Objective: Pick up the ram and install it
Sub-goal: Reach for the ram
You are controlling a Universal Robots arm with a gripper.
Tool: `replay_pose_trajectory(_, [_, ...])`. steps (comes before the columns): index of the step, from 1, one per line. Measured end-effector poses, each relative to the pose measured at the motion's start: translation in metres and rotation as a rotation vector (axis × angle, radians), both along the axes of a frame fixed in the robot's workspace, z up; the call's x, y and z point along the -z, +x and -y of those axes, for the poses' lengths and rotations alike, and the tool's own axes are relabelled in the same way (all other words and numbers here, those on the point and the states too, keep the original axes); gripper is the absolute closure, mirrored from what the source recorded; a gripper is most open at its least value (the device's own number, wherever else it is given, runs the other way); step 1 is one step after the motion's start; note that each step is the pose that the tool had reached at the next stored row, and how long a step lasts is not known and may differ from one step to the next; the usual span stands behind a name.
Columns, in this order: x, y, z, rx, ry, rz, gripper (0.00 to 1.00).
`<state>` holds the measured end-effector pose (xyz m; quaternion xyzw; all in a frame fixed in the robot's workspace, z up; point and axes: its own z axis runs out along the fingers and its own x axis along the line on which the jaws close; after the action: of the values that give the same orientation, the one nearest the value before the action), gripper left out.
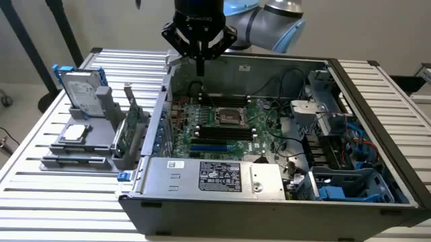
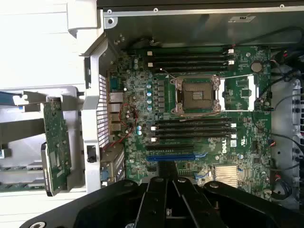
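**Pincer**: fingers pressed together with nothing visibly between them. It hangs over the motherboard in the open computer case, probably to line up with the memory slots.

**Ram**: whereabouts cannot be told, as the slots are too dark to judge.

**Case**: mid-worktop.

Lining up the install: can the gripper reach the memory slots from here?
Probably yes: the case is open, the shut gripper hangs above the board, and nothing covers the slots.
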<state>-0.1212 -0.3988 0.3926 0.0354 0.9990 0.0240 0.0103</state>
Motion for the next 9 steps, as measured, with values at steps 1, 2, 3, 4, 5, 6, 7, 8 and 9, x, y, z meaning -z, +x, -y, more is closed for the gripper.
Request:
replay_pose_trajectory(1, [0.0000, 0.0000, 0.0000, 0.000, 0.0000, 0.0000, 0.89])
replay_pose_trajectory(2, [0.0000, 0.0000, 0.0000, 0.000, 0.0000, 0.0001, 0.89])
replay_pose_trajectory(3, [0.0000, 0.0000, 0.0000, 0.000, 0.0000, 0.0000, 0.89])
replay_pose_trajectory(4, [0.0000, 0.0000, 0.0000, 0.000, 0.0000, 0.0000, 0.89])
replay_pose_trajectory(5, [0.0000, 0.0000, 0.0000, 0.000, 0.0000, 0.0000, 0.89])
replay_pose_trajectory(6, [0.0000, 0.0000, 0.0000, 0.000, 0.0000, 0.0000, 0.89])
replay_pose_trajectory(7, [0.0000, 0.0000, 0.0000, 0.000, 0.0000, 0.0000, 0.89])
replay_pose_trajectory(8, [0.0000, -0.0005, 0.0000, 0.000, 0.0000, 0.0000, 0.89])
replay_pose_trajectory(9, [-0.0002, -0.0037, 0.0000, 0.000, -0.0003, -0.0002, 0.89])
